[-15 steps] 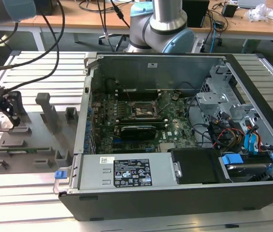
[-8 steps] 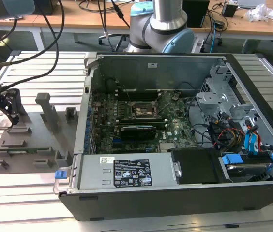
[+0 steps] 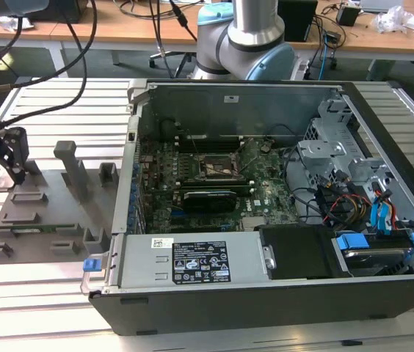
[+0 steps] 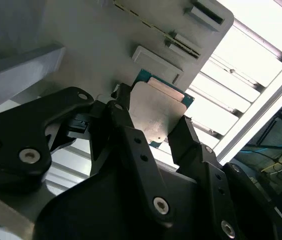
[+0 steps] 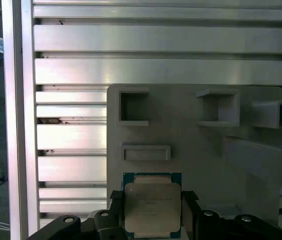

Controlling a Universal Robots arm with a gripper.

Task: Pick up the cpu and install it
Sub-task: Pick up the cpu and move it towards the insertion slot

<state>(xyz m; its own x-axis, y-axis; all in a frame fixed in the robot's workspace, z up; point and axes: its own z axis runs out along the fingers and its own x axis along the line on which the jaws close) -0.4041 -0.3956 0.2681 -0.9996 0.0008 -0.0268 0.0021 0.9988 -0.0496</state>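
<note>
The cpu is a small square chip with a pale silver top and a green edge, also seen in the second wrist view. My gripper is shut on it, one black finger against each side edge. Under it lies the grey holder plate with its pockets. Whether the chip rests on the plate or hangs just above it, I cannot tell. In the exterior view my gripper is over the far end of the holder plate, at the exterior view's left. The dark square socket sits on the motherboard inside the open computer case.
Upright grey holder blocks rise from the plate between my gripper and the case wall. Cables hang over the slatted metal table. The arm's base stands behind the case. Drive cages and wiring occupy the case's right side.
</note>
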